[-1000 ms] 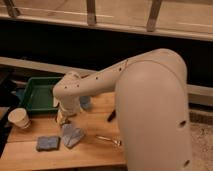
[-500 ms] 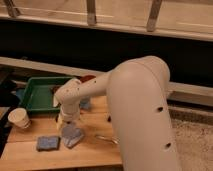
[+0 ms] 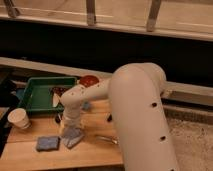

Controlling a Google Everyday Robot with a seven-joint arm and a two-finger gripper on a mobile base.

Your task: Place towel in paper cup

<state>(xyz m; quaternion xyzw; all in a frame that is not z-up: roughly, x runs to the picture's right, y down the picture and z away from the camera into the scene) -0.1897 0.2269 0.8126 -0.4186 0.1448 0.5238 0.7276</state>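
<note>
The end effector hangs directly over the towel on the counter, probably to lift it toward the paper cup standing well apart, though it is still spread and not yet pinching cloth.

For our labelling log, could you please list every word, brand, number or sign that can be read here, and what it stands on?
None: no text, number or sign can be read in this view.
The paper cup shows no print.
The green tray and the white arm show no legible marking.
The pincer is down at the towel on the wooden table.
</note>
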